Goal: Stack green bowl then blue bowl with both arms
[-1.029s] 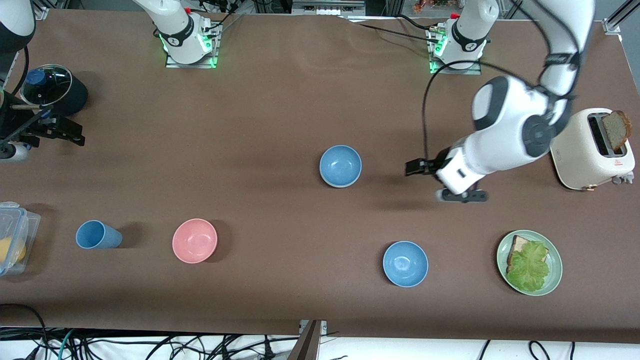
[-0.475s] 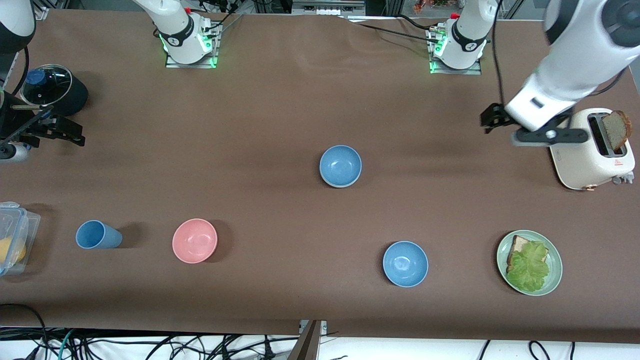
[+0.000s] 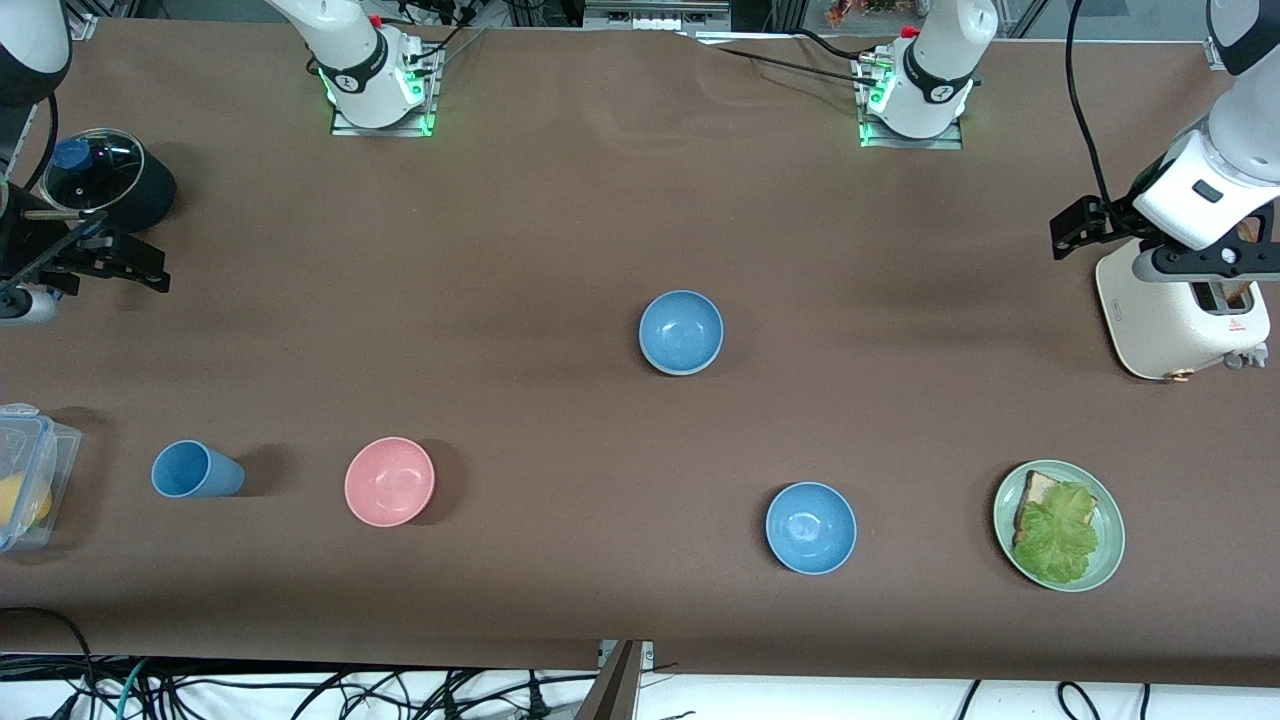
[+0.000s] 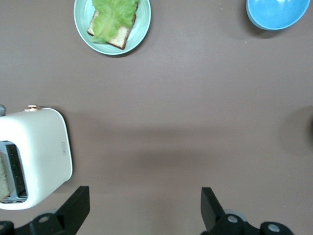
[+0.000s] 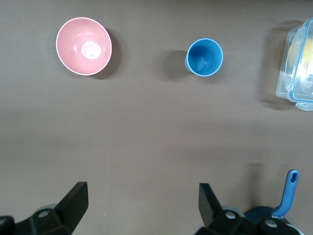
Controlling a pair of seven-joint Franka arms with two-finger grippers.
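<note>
One blue bowl [image 3: 681,332] stands mid-table, with a thin pale edge under its near rim. I see no green bowl standing on its own. A second blue bowl [image 3: 811,527] stands nearer the front camera and also shows in the left wrist view [image 4: 279,12]. My left gripper [image 3: 1078,226] is open and empty in the air beside the toaster [image 3: 1180,315]; its own view [image 4: 144,196] shows bare table between the fingers. My right gripper [image 3: 135,268] is open and empty, waiting at the right arm's end of the table, with bare table under it [image 5: 142,193].
A green plate [image 3: 1108,560] with bread and lettuce lies nearer the front camera than the toaster. A pink bowl [image 3: 389,481], a blue cup [image 3: 195,470] and a clear container [image 3: 30,475] stand toward the right arm's end. A black pot with a glass lid [image 3: 95,180] stands there too.
My left arm has swung away from beside the mid-table blue bowl toward the left arm's end, and is now by the toaster. The bowls and the right arm have not moved.
</note>
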